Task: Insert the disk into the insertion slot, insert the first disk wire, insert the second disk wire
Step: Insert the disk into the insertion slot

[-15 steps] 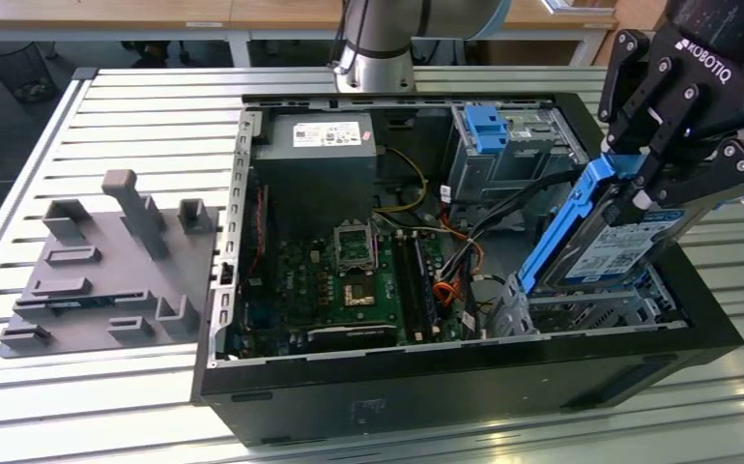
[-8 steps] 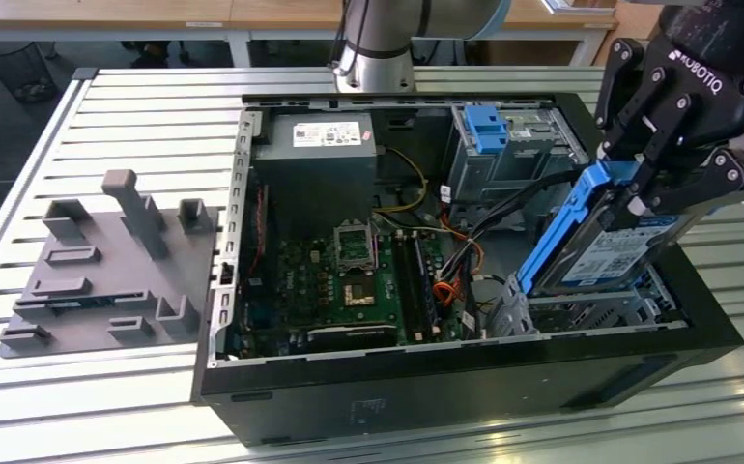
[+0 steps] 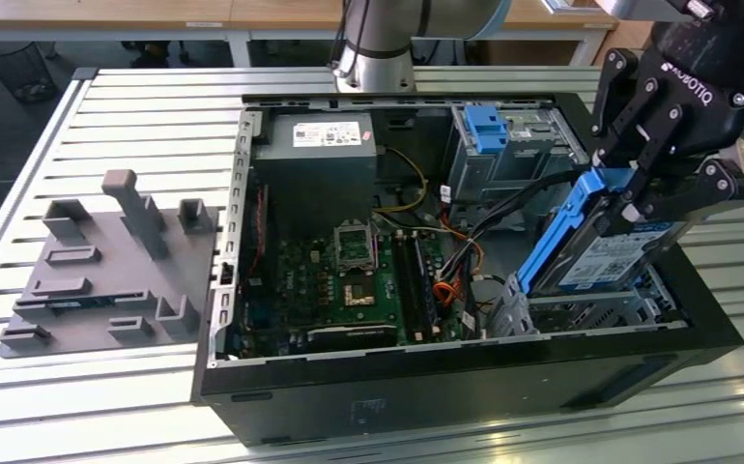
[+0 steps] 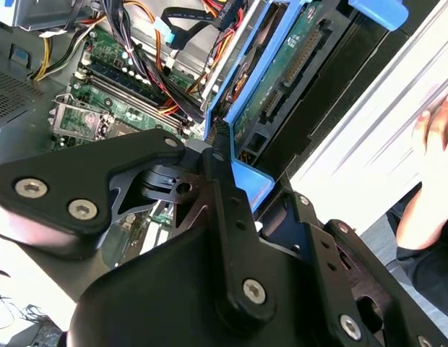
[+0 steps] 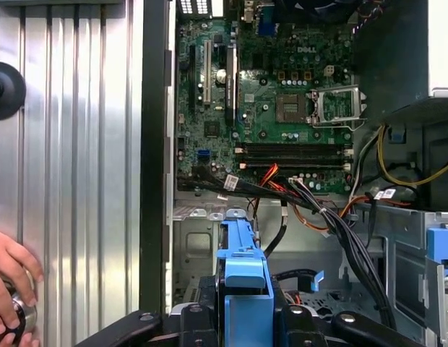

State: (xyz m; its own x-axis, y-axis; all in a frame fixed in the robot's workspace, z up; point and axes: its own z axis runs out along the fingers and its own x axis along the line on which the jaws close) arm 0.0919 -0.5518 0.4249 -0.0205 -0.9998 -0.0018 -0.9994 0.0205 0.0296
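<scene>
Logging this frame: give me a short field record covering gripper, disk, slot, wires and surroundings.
gripper: shut on the disk's blue frame
disk: steeply tilted, lower end down at the slot, upper end above the case rim
insertion slot: grey perforated cage, disk not yet seated in it
wire bundle: loose, running from the motherboard toward the cage
computer case: open, lying on the slatted table
hand: a person's, over the table beside the case

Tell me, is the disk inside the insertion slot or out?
Out. The gripper holds the disk tilted above the insertion slot, its lower end close to the cage.
</scene>
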